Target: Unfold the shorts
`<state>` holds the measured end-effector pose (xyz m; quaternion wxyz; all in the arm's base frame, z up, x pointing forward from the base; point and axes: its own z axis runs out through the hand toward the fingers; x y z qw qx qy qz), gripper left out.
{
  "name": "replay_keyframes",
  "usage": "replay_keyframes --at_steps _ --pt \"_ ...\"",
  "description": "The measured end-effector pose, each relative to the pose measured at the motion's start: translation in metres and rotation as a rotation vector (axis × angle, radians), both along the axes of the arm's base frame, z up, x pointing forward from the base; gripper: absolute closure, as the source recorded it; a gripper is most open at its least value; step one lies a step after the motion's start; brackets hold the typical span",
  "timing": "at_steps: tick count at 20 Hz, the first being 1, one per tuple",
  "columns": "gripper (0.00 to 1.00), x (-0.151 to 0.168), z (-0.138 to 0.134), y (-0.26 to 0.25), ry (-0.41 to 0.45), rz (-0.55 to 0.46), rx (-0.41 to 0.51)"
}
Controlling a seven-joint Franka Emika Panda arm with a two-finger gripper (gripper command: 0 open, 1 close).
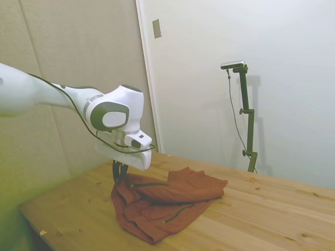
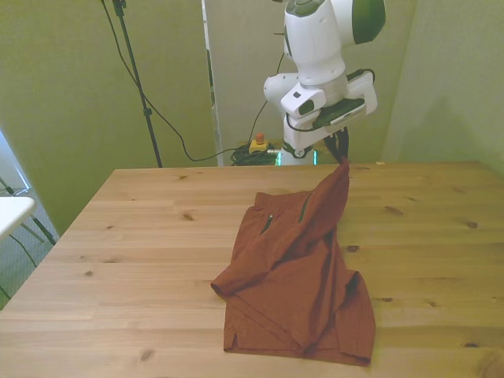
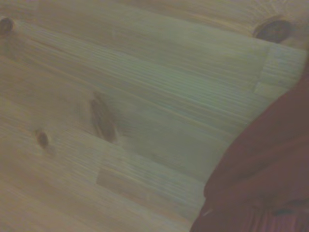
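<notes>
Nearest the front camera: the hem end of the shorts [image 2: 303, 291], lying flat on the wooden counter [image 2: 142, 236], close to its near edge. Rust-red cloth, darker along the hem.

Orientation: in the front view the long axis runs from that near hem away toward the counter's far edge, leaning slightly to the front view's right. The far corner is lifted off the wood into a peak right under the gripper [image 2: 340, 153]. The rest stays on the counter, still doubled over, with a folded flap along the front view's left side. Two thin zipper lines show on the raised part.

Side view: the shorts [image 1: 167, 201] form a crumpled, layered heap, one edge pulled up at the gripper [image 1: 120, 171], the other end spread toward the picture's right. One zipper line runs across the top layer, another lower down.

Gripper state: closed on the lifted corner of the shorts; cloth hangs taut from it in the front view.

Hard to make out: the fingers themselves show below the wrist housing in both views, seen only as dark shapes. The wrist view is blurred; it shows counter [image 3: 120, 96] grain with knots and a red mass of the shorts [image 3: 265, 174] cut off at one corner, no detail readable.
</notes>
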<state>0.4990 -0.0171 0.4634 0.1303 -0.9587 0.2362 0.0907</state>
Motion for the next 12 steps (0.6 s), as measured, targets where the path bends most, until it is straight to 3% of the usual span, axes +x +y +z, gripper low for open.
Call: replay_keyframes --at_steps 12 --pt "0.00 0.026 -0.018 0.073 0.028 0.102 0.015"
